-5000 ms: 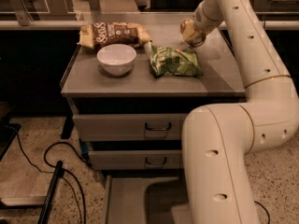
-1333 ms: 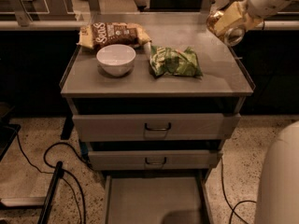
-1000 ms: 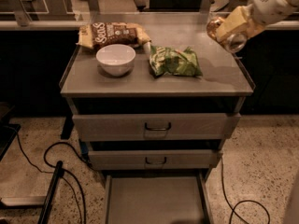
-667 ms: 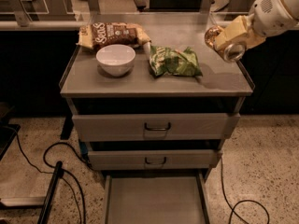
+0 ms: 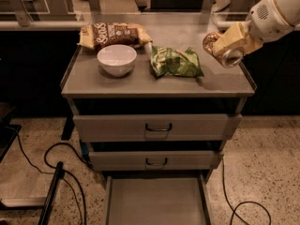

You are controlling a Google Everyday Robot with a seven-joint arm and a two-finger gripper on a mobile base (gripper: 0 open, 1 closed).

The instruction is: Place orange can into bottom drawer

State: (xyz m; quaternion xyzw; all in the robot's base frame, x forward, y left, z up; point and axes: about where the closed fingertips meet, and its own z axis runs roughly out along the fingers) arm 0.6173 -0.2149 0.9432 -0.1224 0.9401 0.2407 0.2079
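Cabinet (image 5: 140,81) takes up the middle of the frame, its grey top in the upper half and its two upper drawers (image 5: 157,125) closed below it. At the bottom centre the bottom drawer (image 5: 157,203) is pulled out, its flat grey floor bare.

From the upper right corner the white arm (image 5: 276,11) reaches in. Its gripper (image 5: 234,43) hangs in the air over the right end of the top. The pale fingers are closed around the orange can (image 5: 216,43), which touches nothing else.

The can is not upright. Its long axis runs from upper left to lower right in the frame, and the silver end faces lower right and towards the viewer.

The open drawer lies well below the gripper and to its left in the frame, forward of the cabinet's front edge. The carry therefore probably runs down and leftward, clear of the top's right rim.

The green snack bag (image 5: 176,62), white bowl (image 5: 116,59) and brown snack bag (image 5: 112,34) sit left of the can.
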